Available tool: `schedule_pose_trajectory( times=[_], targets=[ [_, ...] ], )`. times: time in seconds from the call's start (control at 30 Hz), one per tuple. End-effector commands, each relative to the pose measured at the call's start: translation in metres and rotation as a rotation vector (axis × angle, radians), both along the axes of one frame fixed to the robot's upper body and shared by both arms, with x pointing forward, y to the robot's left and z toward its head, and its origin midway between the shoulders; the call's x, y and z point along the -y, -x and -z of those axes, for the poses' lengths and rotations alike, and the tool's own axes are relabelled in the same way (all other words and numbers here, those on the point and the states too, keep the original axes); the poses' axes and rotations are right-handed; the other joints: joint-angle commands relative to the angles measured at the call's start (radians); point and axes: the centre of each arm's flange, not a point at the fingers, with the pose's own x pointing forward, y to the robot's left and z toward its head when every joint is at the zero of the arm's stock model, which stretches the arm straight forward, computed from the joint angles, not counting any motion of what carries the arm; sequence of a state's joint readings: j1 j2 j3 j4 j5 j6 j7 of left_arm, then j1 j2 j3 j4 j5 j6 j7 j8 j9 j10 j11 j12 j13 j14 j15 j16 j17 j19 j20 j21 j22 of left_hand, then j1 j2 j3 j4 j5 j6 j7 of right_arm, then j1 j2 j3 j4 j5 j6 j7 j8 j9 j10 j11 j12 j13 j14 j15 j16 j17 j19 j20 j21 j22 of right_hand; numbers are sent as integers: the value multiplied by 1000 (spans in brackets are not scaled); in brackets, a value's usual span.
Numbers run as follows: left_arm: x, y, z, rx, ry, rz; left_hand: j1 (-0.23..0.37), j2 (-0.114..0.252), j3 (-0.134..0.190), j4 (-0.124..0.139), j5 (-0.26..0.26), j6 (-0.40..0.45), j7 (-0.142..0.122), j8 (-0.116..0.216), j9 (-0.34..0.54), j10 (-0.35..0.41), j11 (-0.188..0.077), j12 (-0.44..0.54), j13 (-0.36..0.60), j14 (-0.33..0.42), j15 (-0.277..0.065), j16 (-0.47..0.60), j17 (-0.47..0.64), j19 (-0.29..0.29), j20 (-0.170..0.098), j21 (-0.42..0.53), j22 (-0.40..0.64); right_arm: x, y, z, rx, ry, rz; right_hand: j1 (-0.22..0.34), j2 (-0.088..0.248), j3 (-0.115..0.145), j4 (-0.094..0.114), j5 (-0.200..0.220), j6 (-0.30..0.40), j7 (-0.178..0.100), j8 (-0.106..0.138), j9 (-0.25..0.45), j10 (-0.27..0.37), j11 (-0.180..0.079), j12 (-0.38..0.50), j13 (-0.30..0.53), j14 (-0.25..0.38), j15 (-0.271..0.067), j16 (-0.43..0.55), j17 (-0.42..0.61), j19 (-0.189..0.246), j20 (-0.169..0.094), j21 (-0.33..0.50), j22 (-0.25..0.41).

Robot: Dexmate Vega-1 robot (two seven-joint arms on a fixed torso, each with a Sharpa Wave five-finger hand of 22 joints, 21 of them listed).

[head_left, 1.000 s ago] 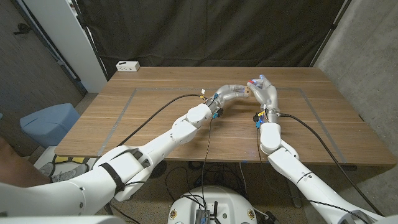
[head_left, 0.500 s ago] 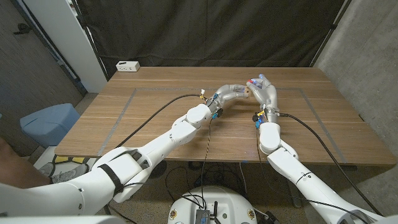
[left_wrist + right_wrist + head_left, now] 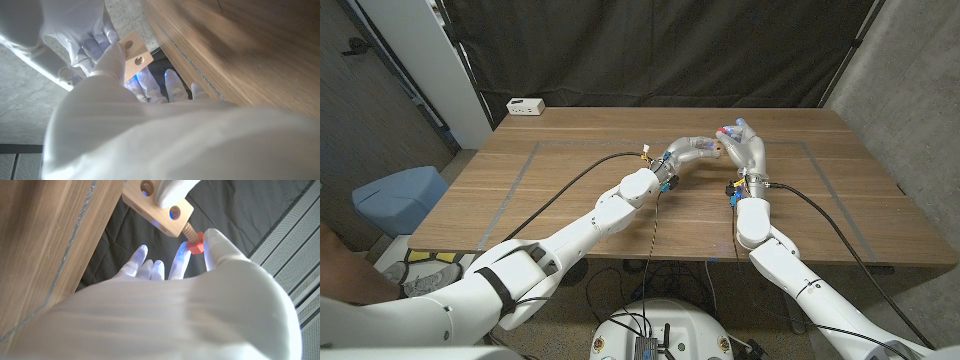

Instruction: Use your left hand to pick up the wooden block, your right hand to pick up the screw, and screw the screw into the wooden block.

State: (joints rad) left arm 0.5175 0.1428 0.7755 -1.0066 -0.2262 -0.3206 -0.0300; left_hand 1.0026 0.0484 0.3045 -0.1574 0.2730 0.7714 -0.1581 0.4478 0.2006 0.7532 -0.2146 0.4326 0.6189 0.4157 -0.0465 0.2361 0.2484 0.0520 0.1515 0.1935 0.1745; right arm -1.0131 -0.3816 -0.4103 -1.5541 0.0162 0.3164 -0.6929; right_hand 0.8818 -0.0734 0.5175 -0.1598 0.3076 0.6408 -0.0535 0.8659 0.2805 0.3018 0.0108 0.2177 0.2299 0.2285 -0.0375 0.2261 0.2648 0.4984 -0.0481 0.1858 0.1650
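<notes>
wooden table (image 3: 570, 190), robot hands unmoved

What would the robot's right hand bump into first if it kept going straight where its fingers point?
Probably the wooden block. The right hand pinches the red-headed screw, whose shaft already enters the block that the left hand holds. Depth is hard to judge.

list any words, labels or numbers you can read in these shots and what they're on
None can be read.
The white box at the table's far left corner bears dark marks, too small to read.
The wooden block and the red-headed screw carry no text.
</notes>
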Motion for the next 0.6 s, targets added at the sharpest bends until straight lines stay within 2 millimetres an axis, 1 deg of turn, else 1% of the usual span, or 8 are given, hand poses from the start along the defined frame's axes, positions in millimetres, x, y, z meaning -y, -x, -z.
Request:
schedule_pose_trajectory(
  times=[0.03, 0.33, 0.6],
  targets=[
    [-1, 2, 0, 3, 0, -1, -18, 29, 3, 6, 6, 41, -7, 7, 15, 9, -1, 6, 5, 6, -84, -3, 3, 5, 2, 6, 5, 0, 4, 1, 5, -3, 2, -7, 2, -3, 0, 10, 1, -1, 7, 4, 8, -1, -2, 2, 8, -55, -4, 3, -8, -52, 4, 3],
    [0, 1, -1, 3, -3, 0, -20, 29, 2, 8, 6, 44, -6, 7, 15, 10, -1, 5, 5, 6, -84, -4, 3, 5, 2, 6, 5, 1, 2, 3, -2, -7, 5, -7, 3, -4, 0, 11, 1, -2, 8, 2, 9, 4, -2, 2, 7, -56, -4, 3, -7, -52, 4, 3],
    [-1, 1, 0, 2, -2, -1, -19, 30, 3, 7, 6, 40, -6, 5, 15, 9, -1, 4, 6, 6, -83, -3, 4, 5, 2, 6, 5, 1, 1, 6, -7, -9, 4, -7, 2, -4, -1, 12, 1, -3, 9, 1, 8, 1, -2, 2, 8, -54, -4, 3, -8, -51, 4, 3]
  ],
)
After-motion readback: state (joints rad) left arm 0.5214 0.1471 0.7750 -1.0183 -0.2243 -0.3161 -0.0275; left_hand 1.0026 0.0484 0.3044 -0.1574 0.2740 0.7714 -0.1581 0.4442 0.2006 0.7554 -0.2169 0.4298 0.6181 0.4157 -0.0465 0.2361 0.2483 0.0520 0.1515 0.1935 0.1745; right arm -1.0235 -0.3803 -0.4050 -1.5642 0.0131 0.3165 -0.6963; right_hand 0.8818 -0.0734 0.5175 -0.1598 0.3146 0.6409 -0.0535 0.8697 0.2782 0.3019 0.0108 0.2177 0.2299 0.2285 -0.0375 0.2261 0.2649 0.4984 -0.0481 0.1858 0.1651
